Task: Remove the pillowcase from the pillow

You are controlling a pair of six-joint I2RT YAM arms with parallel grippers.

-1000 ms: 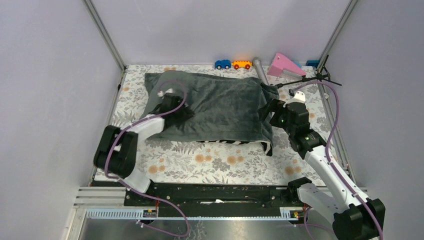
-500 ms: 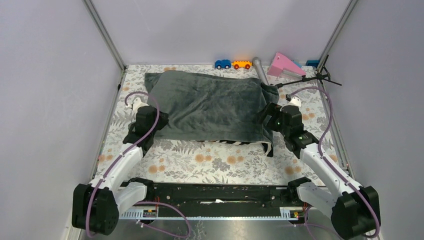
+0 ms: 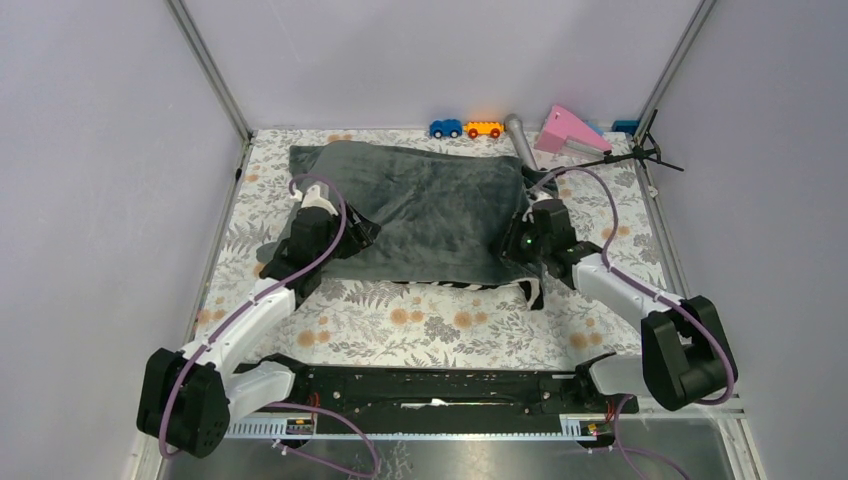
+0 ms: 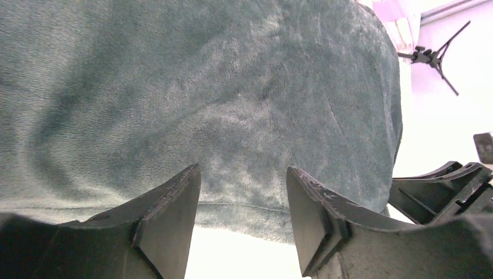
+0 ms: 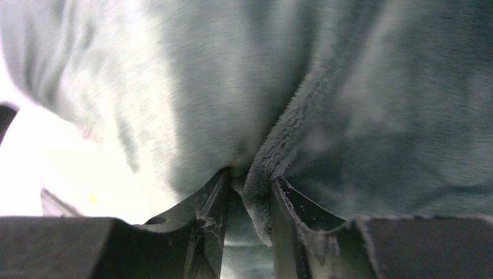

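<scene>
Your left gripper (image 3: 352, 233) has swung back in over the left edge of the pillowcase (image 3: 430, 205) since half a second ago, and your right gripper (image 3: 512, 243) has slid in at its right edge. The pillowcase lies mid-frame on the floral table (image 3: 440, 325), fuzzy grey-green plush up, with zebra stripes peeking along its lower edge. The left jaws gape with nothing between them; the right ones pinch a plush fold.

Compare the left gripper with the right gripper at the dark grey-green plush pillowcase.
The left gripper is open and holds nothing. The right gripper is shut on a pinched fold of the dark grey-green plush pillowcase. The left gripper sits at the pillowcase's left side, the right gripper at its right end. Both are black and face the pillowcase's plush side.
</scene>
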